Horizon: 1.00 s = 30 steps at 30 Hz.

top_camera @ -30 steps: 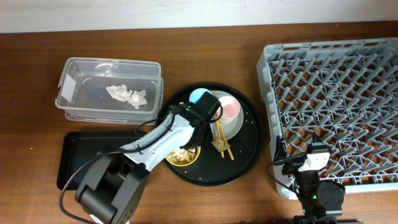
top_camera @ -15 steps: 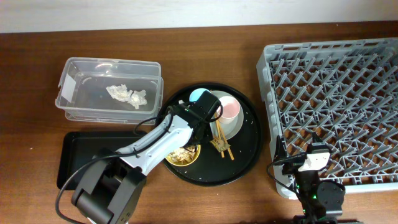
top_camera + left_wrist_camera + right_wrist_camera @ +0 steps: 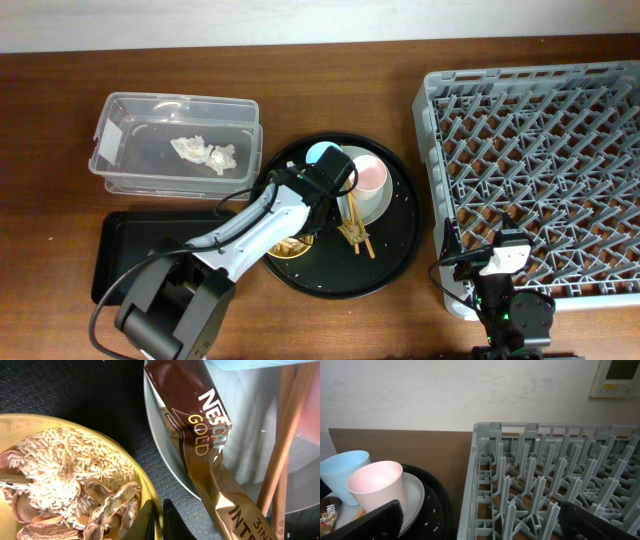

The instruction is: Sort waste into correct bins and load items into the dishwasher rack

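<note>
My left gripper (image 3: 159, 521) is shut on the rim of the yellow bowl (image 3: 131, 467), which holds beige food scraps (image 3: 65, 485): rice and nut shells. The brown-and-gold foil wrapper (image 3: 200, 435) lies on the pale plate (image 3: 250, 455) beside the chopsticks (image 3: 280, 460). From overhead, the left gripper (image 3: 316, 222) is over the bowl (image 3: 285, 250). The blue cup (image 3: 319, 153) and pink cup (image 3: 371, 174) stand on the plate (image 3: 377, 207). My right gripper (image 3: 480, 527) is open and empty at the grey rack's (image 3: 545, 480) near-left corner.
The cups, plate and bowl sit on a round black tray (image 3: 395, 250). The clear tub (image 3: 130, 130) at the back left holds crumpled tissue (image 3: 205, 153). The flat black tray (image 3: 125, 250) lies in front of it. The rack (image 3: 540, 170) fills the right side.
The yellow bowl has shifted slightly under the left gripper and less of its scraps shows from overhead. The right arm has not moved.
</note>
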Each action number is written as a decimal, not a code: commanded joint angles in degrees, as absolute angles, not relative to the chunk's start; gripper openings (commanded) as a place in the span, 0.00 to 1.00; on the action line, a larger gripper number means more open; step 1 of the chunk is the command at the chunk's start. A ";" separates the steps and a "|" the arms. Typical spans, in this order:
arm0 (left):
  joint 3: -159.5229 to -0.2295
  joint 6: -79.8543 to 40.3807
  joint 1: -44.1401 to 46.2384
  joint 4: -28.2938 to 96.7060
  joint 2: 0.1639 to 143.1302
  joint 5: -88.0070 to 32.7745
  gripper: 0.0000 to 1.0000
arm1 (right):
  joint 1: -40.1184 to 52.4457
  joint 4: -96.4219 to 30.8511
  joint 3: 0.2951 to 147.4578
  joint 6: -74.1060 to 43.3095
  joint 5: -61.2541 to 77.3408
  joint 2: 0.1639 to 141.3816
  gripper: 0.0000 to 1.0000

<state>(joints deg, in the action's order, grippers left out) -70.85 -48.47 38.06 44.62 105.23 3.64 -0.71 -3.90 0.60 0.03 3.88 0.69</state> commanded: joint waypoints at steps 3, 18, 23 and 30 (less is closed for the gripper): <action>-71.29 -48.80 38.09 45.01 104.57 4.32 0.04 | -0.38 -4.14 0.32 -0.30 3.60 0.32 0.98; -71.29 -48.36 40.36 46.24 104.57 4.58 0.13 | -0.38 -4.14 0.32 -0.30 3.62 0.32 0.98; -71.29 -48.36 40.36 46.61 104.57 5.45 0.13 | -0.38 -4.14 0.32 -0.30 3.60 0.32 0.98; -71.29 -48.36 40.36 48.27 104.57 5.43 0.03 | -0.38 -4.14 0.32 -0.30 3.60 0.32 0.98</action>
<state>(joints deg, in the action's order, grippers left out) -70.89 -48.45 40.34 47.53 105.21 4.84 -0.71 -3.90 0.60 -0.01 3.88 0.69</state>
